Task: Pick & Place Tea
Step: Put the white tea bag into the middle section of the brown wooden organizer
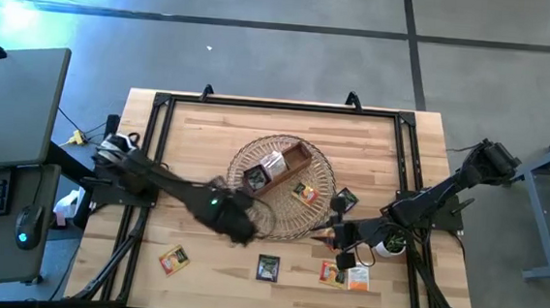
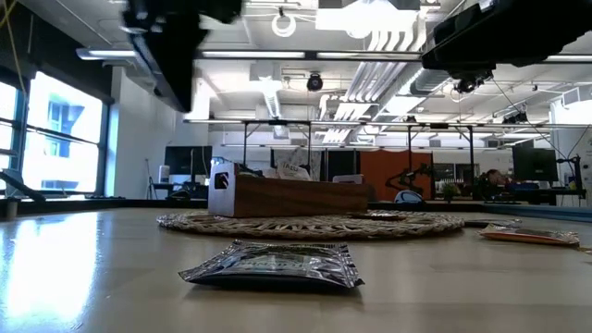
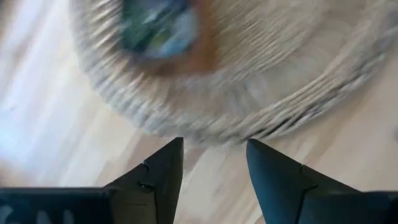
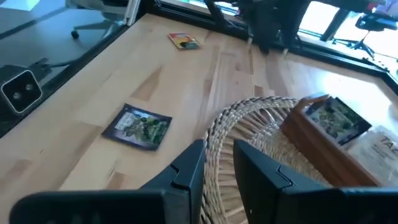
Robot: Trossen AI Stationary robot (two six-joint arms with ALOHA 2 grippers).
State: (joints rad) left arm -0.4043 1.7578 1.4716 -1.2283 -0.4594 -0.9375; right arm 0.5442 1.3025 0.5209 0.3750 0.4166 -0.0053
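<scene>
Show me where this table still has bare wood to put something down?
The strip behind the wicker basket along the far frame rail is bare, and so is the front-left corner beside the orange sachet. The front right is crowded: sachets and the right arm's fingers.

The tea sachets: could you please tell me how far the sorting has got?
Done: two sachets stand in the wooden tray on the wicker basket. In hand: nothing; the left pincer hangs open and empty at the basket's rim, the right pincer holds nothing. Left: the black sachet, the orange sachet and others lie loose on the table.
</scene>
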